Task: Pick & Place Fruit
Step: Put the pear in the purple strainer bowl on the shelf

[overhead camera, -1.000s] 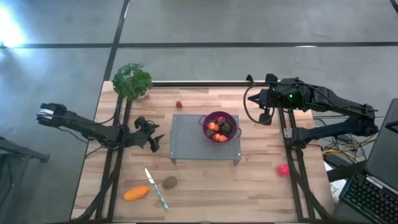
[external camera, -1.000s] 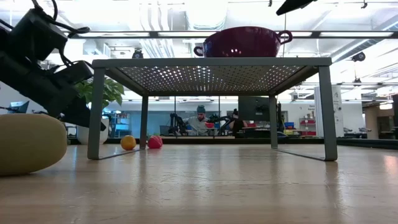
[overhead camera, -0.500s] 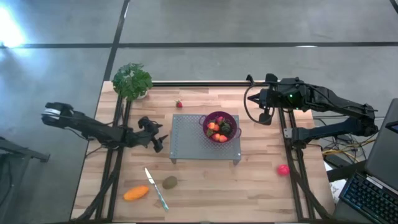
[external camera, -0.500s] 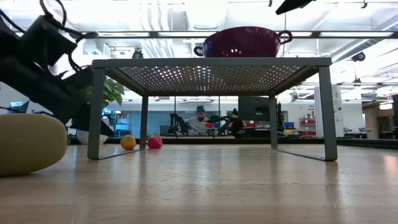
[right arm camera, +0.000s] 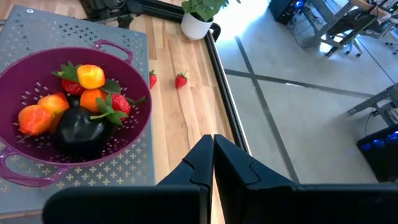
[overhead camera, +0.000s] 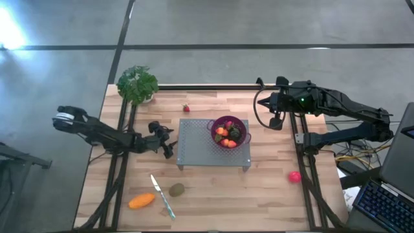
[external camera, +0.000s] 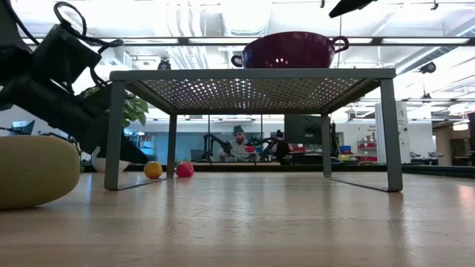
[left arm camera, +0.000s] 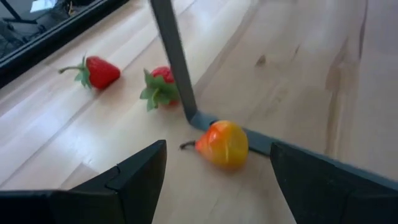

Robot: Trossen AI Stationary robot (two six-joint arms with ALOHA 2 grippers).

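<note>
Nearest the front edge of the worktop [overhead camera: 259, 200] we see an elongated orange fruit [overhead camera: 141, 201], a slim light-handled knife [overhead camera: 163, 197] just beside it, and a brown-green oval fruit [overhead camera: 176, 189] on the knife's other side; in the low view that oval fruit bulks large at the near left. Well apart, toward the right side, lies a pink-red ball [overhead camera: 295, 176].

Farther in stands a grey perforated metal rack [overhead camera: 194, 145], and on its top sits a purple colander [overhead camera: 244, 124] holding several pieces: strawberries, small orange-yellow fruits and a dark round one [right arm camera: 79, 129].

Our left claw [overhead camera: 168, 147] hangs low at the rack's left side, its two fingers spread wide with nothing between them. Its wrist view looks past those fingers at a small yellow-orange fruit [left arm camera: 222, 144] lying on the wood against the rack's foot, with one strawberry [left arm camera: 163, 87] partly behind the leg and another strawberry [left arm camera: 99, 71] just beyond it.

Our right claw [overhead camera: 274, 122] hovers off the rack's far right corner, above the worktop; its fingers are pressed together and carry nothing.

At the far edge, one strawberry shows from above near the back rail, and a leafy green potted plant [overhead camera: 137, 84] stands on the far left corner. Beyond the worktop, the low view shows a person seated in the room.
</note>
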